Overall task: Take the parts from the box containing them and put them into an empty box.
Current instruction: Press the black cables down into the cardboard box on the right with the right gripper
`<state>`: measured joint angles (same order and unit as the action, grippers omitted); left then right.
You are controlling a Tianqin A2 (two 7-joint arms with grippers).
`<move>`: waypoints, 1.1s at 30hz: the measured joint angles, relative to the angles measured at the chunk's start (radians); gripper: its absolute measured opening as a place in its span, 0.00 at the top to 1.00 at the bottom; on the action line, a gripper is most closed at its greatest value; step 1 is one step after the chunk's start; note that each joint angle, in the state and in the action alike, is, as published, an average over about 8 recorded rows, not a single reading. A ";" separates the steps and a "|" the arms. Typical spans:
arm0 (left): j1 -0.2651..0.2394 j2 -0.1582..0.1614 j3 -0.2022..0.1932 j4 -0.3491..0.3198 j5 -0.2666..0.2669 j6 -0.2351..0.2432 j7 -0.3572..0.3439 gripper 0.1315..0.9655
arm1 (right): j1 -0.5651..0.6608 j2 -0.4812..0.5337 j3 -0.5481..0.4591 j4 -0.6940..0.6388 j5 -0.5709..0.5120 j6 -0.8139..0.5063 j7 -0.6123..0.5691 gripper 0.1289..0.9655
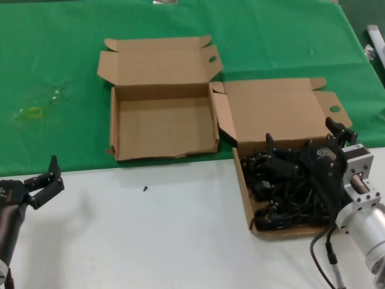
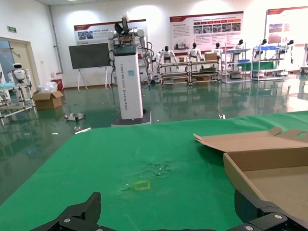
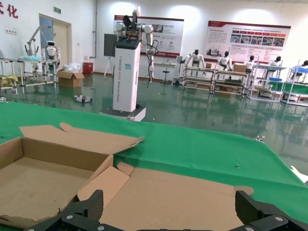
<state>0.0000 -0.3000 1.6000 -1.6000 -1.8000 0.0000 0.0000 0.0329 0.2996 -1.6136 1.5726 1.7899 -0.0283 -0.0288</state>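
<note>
The parts (image 1: 289, 201), a tangle of black coiled cords, fill the box containing them (image 1: 245, 194) at the right, its lid (image 1: 274, 111) lying back on the green cloth. My right gripper (image 1: 304, 141) hangs open just above the cords, holding nothing; its wrist view shows that lid (image 3: 183, 197) between its wide-apart fingertips (image 3: 94, 204). The empty box (image 1: 165, 123) sits left of it with its lid opened back, and shows in the right wrist view (image 3: 29, 178) and the left wrist view (image 2: 274, 168). My left gripper (image 1: 45, 180) rests open at the near left (image 2: 168, 219).
A small black screw (image 1: 145, 188) lies on the white table (image 1: 150, 241) in front of the empty box. A yellow loop (image 1: 34, 112) and clear scraps sit on the green cloth (image 1: 60, 60) at the left. The right arm's cable (image 1: 325, 253) dangles near the table's front.
</note>
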 joint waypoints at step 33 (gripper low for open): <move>0.000 0.000 0.000 0.000 0.000 0.000 0.000 0.06 | -0.001 0.001 0.000 0.001 0.001 0.002 0.001 0.00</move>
<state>0.0000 -0.3000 1.6000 -1.6000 -1.8000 0.0000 0.0000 0.0323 0.3009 -1.6140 1.5736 1.7908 -0.0261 -0.0280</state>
